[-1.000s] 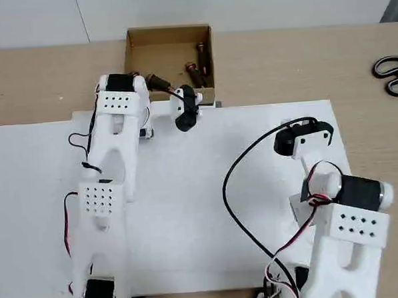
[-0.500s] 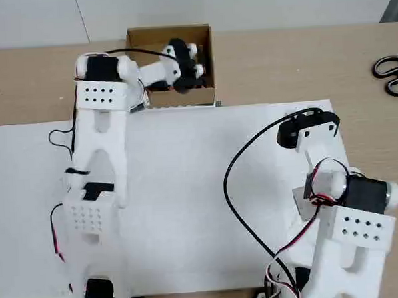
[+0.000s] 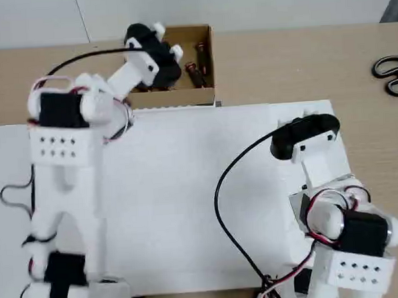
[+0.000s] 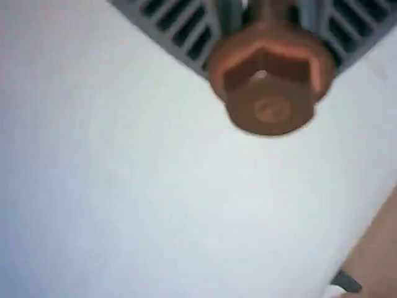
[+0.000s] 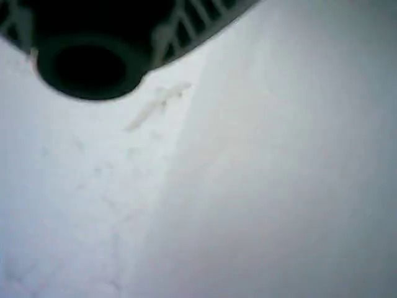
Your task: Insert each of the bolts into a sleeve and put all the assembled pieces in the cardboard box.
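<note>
Your left pincer (image 3: 152, 52) is hovering over the cardboard box (image 3: 186, 36) at the far edge of the worktop (image 3: 281, 58), with its arm stretched out long from the near-left corner. It is closed on a bolt (image 4: 270, 87). In the left wrist view you are looking straight at the coppery hexagonal head, with the ribbed grey fingers (image 4: 177, 22) sitting tight on either side of the shank just behind it. Whether a sleeve is riding on that shank is hard to say, because the head is blocking what lies behind it. Inside the box, toward its right wall, some coppery pieces (image 3: 196, 68) are lying close together on the cardboard floor. Your right pincer (image 3: 304, 133) is sitting over the white sheet (image 3: 188, 189) near the sheet's right edge, well apart from the box. I cannot tell whether it is open or closed. The right wrist view is giving you a dark rounded part (image 5: 87, 65) close to the lens, with pale sheet beyond it. A pair of scissors (image 3: 392, 72) is lying on the bare worktop at the far right, well apart from both arms.
</note>
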Controlling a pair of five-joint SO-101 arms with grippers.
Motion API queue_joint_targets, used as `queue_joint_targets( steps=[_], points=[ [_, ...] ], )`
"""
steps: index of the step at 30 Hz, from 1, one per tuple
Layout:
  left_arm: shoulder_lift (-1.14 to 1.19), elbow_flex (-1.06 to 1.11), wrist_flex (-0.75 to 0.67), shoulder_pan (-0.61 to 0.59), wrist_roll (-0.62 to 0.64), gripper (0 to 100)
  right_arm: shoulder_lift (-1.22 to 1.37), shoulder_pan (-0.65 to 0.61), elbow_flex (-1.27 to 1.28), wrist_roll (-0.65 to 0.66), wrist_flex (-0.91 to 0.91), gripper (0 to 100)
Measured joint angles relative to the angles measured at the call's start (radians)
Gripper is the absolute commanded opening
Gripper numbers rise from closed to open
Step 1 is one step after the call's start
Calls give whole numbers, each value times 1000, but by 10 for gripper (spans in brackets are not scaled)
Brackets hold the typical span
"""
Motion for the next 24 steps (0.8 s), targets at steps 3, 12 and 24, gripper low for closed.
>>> queue_joint_targets(
  steps=[3,12,24],
  points=[
    [-144,140,-23,0,3,5,-9,-2,34,-5,-57,2],
    [-580,592,-351,0,3,5,-9,-38,120,-265,-245,2],
    [-1240,1292,-781,2,109,5,-9,-166,120,-347,-293,2]
  ],
)
